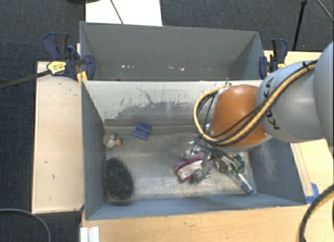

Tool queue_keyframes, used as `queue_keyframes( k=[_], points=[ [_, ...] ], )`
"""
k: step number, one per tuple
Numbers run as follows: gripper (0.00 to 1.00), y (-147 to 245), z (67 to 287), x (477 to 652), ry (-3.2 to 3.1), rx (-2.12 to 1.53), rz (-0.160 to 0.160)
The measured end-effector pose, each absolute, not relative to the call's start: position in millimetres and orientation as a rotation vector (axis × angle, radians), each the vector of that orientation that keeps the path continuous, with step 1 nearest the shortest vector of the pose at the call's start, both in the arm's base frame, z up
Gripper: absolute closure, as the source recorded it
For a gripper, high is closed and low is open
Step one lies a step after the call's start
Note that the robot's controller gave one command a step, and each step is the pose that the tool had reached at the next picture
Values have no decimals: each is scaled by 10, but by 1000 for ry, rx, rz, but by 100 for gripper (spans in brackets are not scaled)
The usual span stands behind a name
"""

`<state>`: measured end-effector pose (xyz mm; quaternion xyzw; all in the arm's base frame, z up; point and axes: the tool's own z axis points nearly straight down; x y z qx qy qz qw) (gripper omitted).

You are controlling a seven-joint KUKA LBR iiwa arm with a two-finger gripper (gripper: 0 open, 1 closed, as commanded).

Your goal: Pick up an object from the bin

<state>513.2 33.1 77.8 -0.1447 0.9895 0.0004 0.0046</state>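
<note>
My gripper [201, 156] is low in the bin's right half, under the arm's orange cover, right over a small cluster of things. Directly below it lies a purple and white object [185, 168], touching or nearly touching the gripper. Just to the right sit a green and white item [238, 163] and a thin blue pen-like piece [246, 185], both partly hidden by the arm.
A small blue block [142, 130] rests by the back wall left of centre. A little pale, rounded thing [111, 141] lies at the left wall. A black oval brush-like object [118, 179] fills the front left corner. Bare floor stretches between these and the gripper.
</note>
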Motion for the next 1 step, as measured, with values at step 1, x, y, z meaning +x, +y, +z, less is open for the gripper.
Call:
queue_keyframes(
  k=[1],
  points=[
    [100,409,2265,5252,3066,-641,-1]
  ],
)
